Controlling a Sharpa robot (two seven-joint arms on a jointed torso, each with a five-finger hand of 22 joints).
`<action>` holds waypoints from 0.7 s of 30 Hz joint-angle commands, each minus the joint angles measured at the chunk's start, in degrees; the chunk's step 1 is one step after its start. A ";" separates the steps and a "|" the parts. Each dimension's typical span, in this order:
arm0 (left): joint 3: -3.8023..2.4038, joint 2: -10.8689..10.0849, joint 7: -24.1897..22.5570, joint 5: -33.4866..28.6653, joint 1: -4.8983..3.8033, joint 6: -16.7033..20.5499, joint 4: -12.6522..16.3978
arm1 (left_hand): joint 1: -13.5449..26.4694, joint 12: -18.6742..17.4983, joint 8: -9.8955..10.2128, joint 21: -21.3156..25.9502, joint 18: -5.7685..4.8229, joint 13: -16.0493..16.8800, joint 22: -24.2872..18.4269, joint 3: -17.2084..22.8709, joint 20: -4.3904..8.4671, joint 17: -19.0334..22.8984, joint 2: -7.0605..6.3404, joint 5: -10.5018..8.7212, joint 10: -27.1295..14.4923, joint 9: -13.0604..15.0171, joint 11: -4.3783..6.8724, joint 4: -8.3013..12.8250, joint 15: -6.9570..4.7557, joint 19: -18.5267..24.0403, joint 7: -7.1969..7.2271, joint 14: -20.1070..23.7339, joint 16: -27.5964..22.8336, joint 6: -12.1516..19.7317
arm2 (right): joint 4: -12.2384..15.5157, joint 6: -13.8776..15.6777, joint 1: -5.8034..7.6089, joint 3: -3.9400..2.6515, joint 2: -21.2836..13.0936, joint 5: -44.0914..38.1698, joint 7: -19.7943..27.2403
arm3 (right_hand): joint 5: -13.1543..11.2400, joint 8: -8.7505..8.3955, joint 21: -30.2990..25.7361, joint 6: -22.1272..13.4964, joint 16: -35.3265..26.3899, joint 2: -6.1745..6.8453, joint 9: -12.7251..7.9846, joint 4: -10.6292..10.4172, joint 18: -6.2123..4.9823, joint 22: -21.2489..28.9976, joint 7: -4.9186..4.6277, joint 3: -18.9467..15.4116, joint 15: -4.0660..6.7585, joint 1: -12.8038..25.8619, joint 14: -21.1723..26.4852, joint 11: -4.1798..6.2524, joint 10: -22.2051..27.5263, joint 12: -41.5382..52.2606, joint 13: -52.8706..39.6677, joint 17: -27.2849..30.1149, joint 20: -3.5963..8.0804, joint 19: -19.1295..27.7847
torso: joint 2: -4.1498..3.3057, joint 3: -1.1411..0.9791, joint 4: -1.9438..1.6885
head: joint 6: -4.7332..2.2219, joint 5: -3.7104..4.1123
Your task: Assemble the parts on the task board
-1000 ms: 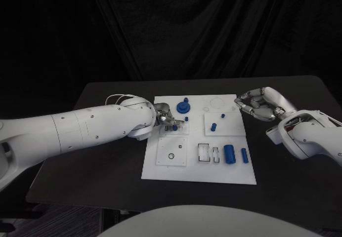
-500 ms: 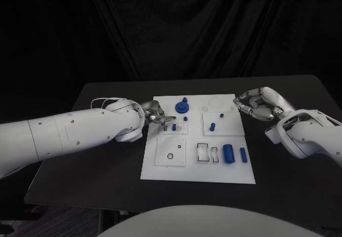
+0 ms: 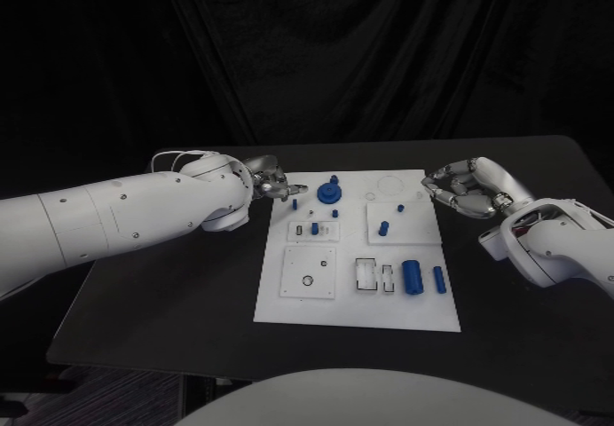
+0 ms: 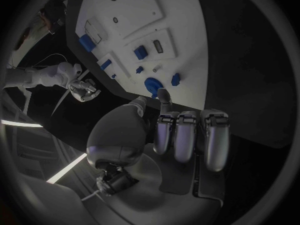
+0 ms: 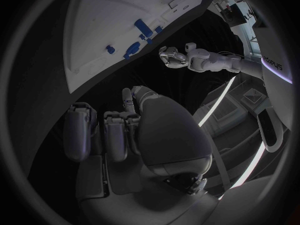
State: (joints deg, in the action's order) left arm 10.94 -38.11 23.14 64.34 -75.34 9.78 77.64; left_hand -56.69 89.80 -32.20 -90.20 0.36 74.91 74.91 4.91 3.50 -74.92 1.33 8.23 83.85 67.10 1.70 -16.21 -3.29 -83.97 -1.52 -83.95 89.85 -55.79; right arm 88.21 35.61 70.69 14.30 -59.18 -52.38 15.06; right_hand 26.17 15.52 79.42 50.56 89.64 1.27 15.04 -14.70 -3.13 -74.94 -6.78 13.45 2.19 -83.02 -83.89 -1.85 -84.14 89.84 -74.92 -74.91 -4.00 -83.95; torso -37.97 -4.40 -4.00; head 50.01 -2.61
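The white task board [image 3: 292, 306] lies in the middle of the table. On it I see a round blue part [image 3: 330, 190], a small blue peg [image 3: 295, 203] beside it, a blue peg [image 3: 313, 229] standing in a small plate, and a large blue cylinder [image 3: 412, 276]. My left hand [image 3: 272, 184] hovers at the board's far left corner with its fingers curled in and nothing in them. The left wrist view shows those curled fingers [image 4: 187, 135] near the round blue part [image 4: 152, 85]. My right hand [image 3: 463, 188] is curled by the board's far right edge, empty.
More blue pieces [image 3: 382, 229] sit on the board's right-hand plates, and a slim blue rod [image 3: 439, 279] lies beside the cylinder. The black table [image 3: 167, 302] has free room left and right of the board. A dark curtain hangs behind.
My left hand has drawn back from the small plate with the blue peg, going up and to the far left corner of the board. The right hand has stayed put.
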 commanded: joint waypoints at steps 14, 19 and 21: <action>0.44 6.67 1.25 0.87 -0.05 -8.44 -11.04 | -3.86 0.20 4.27 0.20 -0.36 15.09 15.09 -1.03 0.25 -15.08 -0.02 0.50 6.15 -1.25 0.05 0.34 -0.34 -6.03 -0.12 -6.05 0.15 1.06 | -0.13 -0.21 -0.15 -0.05 0.50 -0.02 -0.77 | 0.44 0.39 -0.18 -0.46 -0.32 -0.01 0.07 -0.16 0.47 -11.54 -0.05 0.20 -0.47 -0.43 -5.88 -0.35 -5.86 0.16 -15.08 -14.43 -0.44 -1.07 | -0.07 0.11 -0.06 | -0.01 0.01; 0.53 7.80 0.95 0.87 0.04 -9.24 -12.73 | -3.97 0.20 5.43 0.20 -0.36 15.09 15.09 -1.47 0.09 -15.08 0.08 0.23 6.15 -1.62 -0.18 0.06 -0.16 -6.03 -0.39 -6.05 0.15 1.34 | -0.04 -0.26 -0.15 -0.05 0.40 -0.02 -0.90 | 0.44 0.39 -0.18 -0.46 -0.32 -0.01 0.07 -0.16 0.47 -11.54 -0.05 0.20 -0.47 -0.43 -5.88 -0.35 -5.86 0.16 -15.08 -14.43 -0.44 -1.07 | -0.07 0.07 -0.12 | -0.01 0.20; 0.55 8.12 0.70 0.87 0.06 -9.34 -13.22 | -3.99 0.20 6.68 0.20 -0.36 15.09 15.09 -1.91 -0.10 -15.08 0.21 0.09 6.15 -2.08 -0.40 -0.07 0.06 -6.03 -0.73 -6.05 0.15 1.70 | 0.00 -0.28 -0.15 -0.05 0.36 -0.02 -0.96 | 0.51 0.40 -0.17 -0.49 -0.31 -0.02 0.07 -0.13 0.48 -11.54 -0.05 0.24 -0.47 -0.48 -5.88 -0.34 -5.86 0.16 -15.08 -14.44 -0.44 -1.08 | -0.09 0.05 -0.04 | -0.01 0.11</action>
State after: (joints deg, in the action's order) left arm 11.50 -30.18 24.50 64.98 -75.33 2.32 64.67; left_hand -60.10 89.80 -25.82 -90.20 0.36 74.91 74.91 3.32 3.49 -74.91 1.63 8.65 83.92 65.11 1.63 -16.37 -3.48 -83.97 -2.37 -84.15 89.85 -54.52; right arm 88.09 35.55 70.68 14.29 -58.74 -52.38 14.99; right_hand 26.39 15.73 79.43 50.57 89.64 1.27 15.03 -14.70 -3.13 -74.92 -6.78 13.45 2.19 -83.02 -83.89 -1.84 -84.13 89.84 -74.91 -74.91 -4.00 -83.95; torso -38.04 -4.32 -4.07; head 50.01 -2.46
